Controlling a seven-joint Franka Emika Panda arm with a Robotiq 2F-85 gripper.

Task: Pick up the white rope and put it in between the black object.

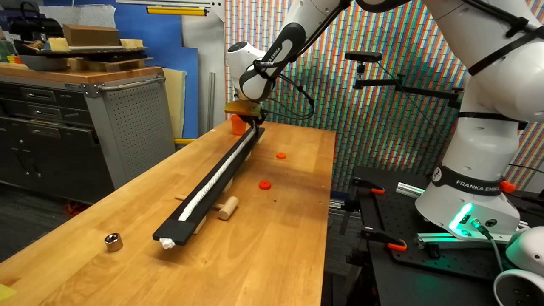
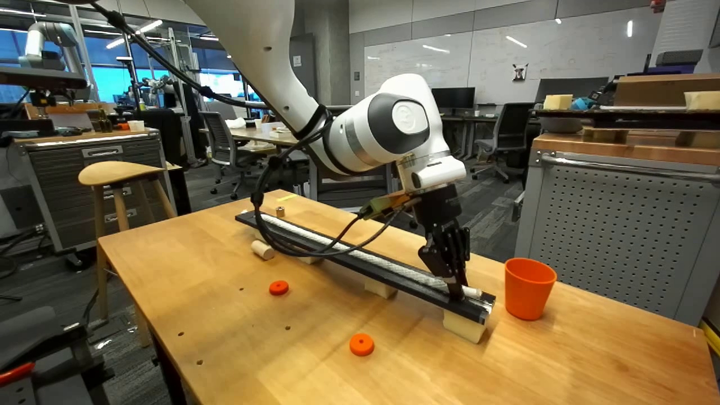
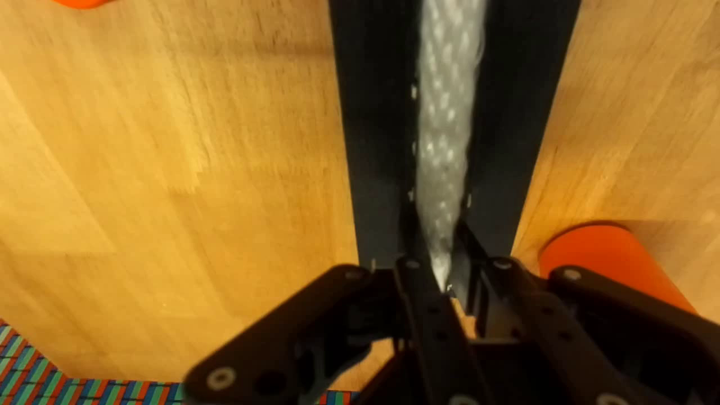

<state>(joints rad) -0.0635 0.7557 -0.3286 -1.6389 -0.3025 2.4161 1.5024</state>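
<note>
The black object [image 1: 187, 227] is a long rail raised on blocks along the table; it also shows in an exterior view [image 2: 413, 287] and in the wrist view [image 3: 374, 140]. The white rope [image 1: 219, 173] lies along its groove, and a frayed end sticks out at the rail's end away from the gripper. The rope also shows in an exterior view [image 2: 371, 258] and in the wrist view [image 3: 444, 112]. My gripper [image 2: 457, 289] points down at the rail's opposite end. In the wrist view its fingertips [image 3: 441, 239] are closed around the rope near its end. The fingers partly hide that end.
An orange cup [image 2: 529, 288] stands close beside the gripper's end of the rail. Two orange discs [image 2: 361, 344] [image 2: 278, 288] lie on the table. A wooden mallet [image 1: 228, 208] lies by the rail, and a metal ring [image 1: 113, 242] stands nearby. Cream blocks [image 2: 464, 326] support the rail.
</note>
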